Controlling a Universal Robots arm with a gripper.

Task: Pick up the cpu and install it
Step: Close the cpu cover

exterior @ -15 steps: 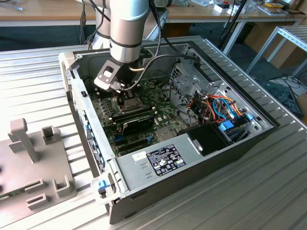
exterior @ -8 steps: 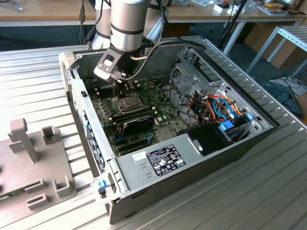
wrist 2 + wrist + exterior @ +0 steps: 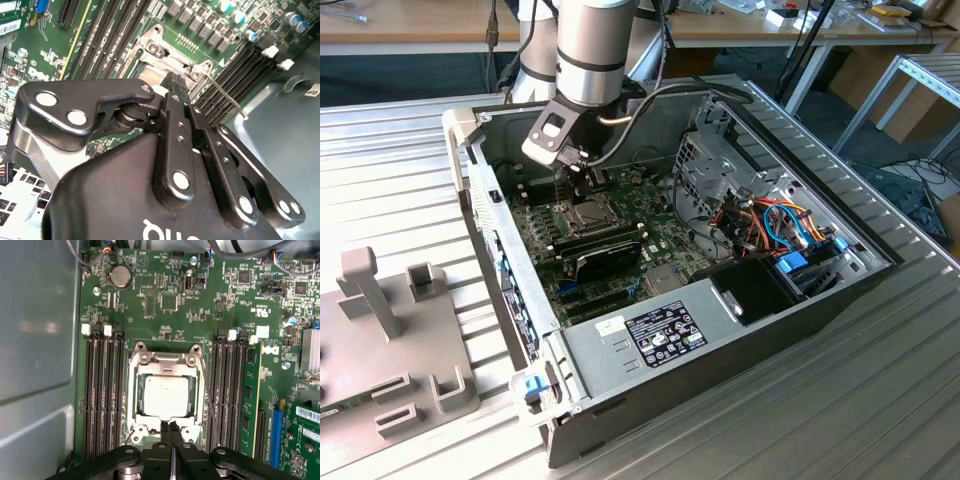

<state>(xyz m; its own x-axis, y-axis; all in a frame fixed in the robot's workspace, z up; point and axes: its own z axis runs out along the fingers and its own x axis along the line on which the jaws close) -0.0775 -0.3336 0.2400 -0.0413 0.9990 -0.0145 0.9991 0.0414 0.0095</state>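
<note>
1. Nearest you, the gripper (image 3: 171,427) has its two black fingers (image 3: 165,436) pressed flat together. Only a thin seam shows between them and nothing is pinched there. The second wrist view shows the same closed pair from behind.
2. The closed tips sit at the middle of one edge of the metal socket frame (image 3: 134,390). You cannot tell from these views whether they touch it or hang just above it.
3. Just beyond the tips, the cpu (image 3: 166,396) lies flat inside that frame with its dull silver top facing up. It rests in the socket and is not being carried. It lies straight ahead of the fingers on the line of their seam, toward the coin battery (image 3: 120,276).
4. The chip is nearly square, so it has no real long axis. Its edges run parallel to the memory slots (image 3: 102,390) on either side, and the finger seam runs the same way.
5. A thin wire lever (image 3: 226,95) runs along one side of the frame, its free end angling out from the socket. Whether it is latched is unclear.
6. Farther out, the green motherboard (image 3: 165,315) spreads around the socket.
7. Farthest, in the exterior view, the arm reaches down into the open computer case (image 3: 720,385). The gripper hangs over the socket, and a black expansion card (image 3: 605,262) lies just beside it.
8. Judging by this, the chip looks already placed.
</note>
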